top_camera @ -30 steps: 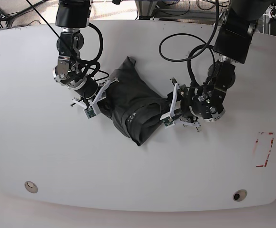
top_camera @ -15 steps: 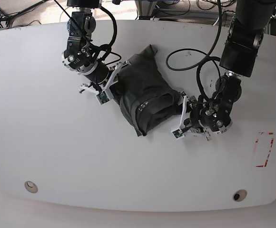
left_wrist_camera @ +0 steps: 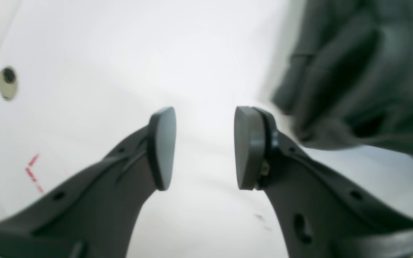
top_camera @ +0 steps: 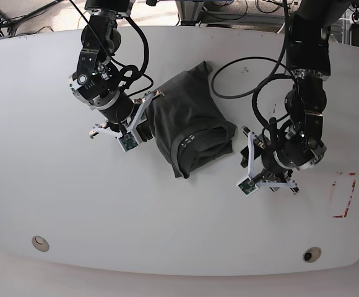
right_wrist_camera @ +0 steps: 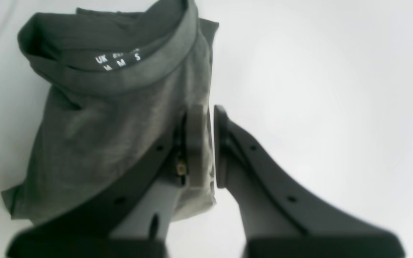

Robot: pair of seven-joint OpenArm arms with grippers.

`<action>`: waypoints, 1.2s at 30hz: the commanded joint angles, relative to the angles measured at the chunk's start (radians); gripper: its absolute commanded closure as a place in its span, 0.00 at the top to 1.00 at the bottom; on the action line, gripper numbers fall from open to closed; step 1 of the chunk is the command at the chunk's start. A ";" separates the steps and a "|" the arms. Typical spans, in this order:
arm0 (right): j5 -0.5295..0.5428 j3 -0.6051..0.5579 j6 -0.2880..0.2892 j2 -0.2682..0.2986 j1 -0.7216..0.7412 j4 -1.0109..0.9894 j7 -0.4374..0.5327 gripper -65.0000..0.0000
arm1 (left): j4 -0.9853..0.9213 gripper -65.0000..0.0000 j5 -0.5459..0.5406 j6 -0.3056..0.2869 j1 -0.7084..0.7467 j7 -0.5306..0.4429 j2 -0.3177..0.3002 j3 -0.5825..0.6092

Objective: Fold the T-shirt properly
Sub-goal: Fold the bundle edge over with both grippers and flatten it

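The dark grey T-shirt lies as a folded, wrinkly bundle in the middle of the white table. Its neck with the white size print faces the right wrist camera. My right gripper is shut above the shirt's edge, one finger lying over the fabric; I see no cloth between the pads. In the base view the right gripper hovers above the bundle's left side. My left gripper is open and empty over bare table, with the T-shirt up to its right. In the base view the left gripper stands just off the bundle's right side.
Red tape marks sit near the table's right edge. Small round holes lie near the front edge. Black cables loop over the table behind the shirt.
The shirt bundle has shifted right and slightly back. The left gripper has drawn away from the shirt's right edge toward the front. The right arm rose above the bundle's left side.
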 commanded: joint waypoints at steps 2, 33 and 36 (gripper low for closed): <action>0.023 -0.004 0.001 0.025 0.010 0.016 0.010 0.08 | 0.093 0.37 -0.013 -0.004 0.067 0.006 0.042 -0.002; 0.020 -0.004 0.001 0.028 -0.069 -0.333 0.254 0.07 | -0.430 0.37 -0.007 -0.004 0.018 -0.311 0.025 -0.001; 0.020 -0.004 0.001 0.028 -0.072 -0.333 0.254 0.07 | -0.494 0.37 -0.007 -0.004 -0.036 -0.314 0.025 0.001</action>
